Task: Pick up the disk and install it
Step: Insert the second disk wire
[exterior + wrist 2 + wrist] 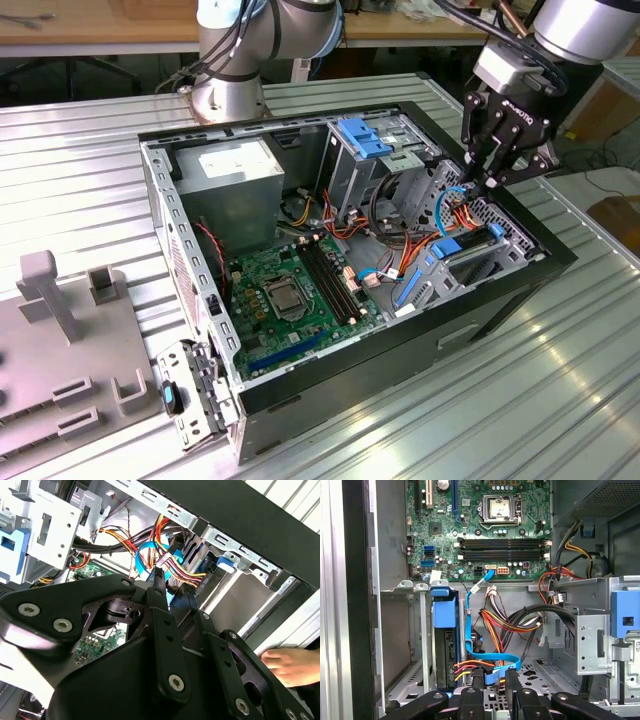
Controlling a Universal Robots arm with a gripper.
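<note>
Hovering over the drive cage (422, 645) at the edge of the motherboard (480, 525), the gripper (495, 680) has its jaws parted w/ nothing clamped. A blue data cable (470, 620) loops just beyond the fingertips.

The disk (445, 650) sits edge-on in that cage, blue rail end facing the motherboard, red/yellow power leads running to it. Judged from this, the work is at the approach to a grasp on the cabling at the cage: disk looks seated, grip still to close.

The next move prob. calls for closing the fingers on the blue cable's plug, clear of the cable bundle beside the motherboard, since the wires crowd the fingers and could snag.

Containers: the open PC case (400, 335) holds the motherboard, the power-supply box (235, 170) at the motherboard's far end from the cage, the cabling, and the cage w/ the disk. A person's hand (287, 666) rests outside the case wall.
</note>
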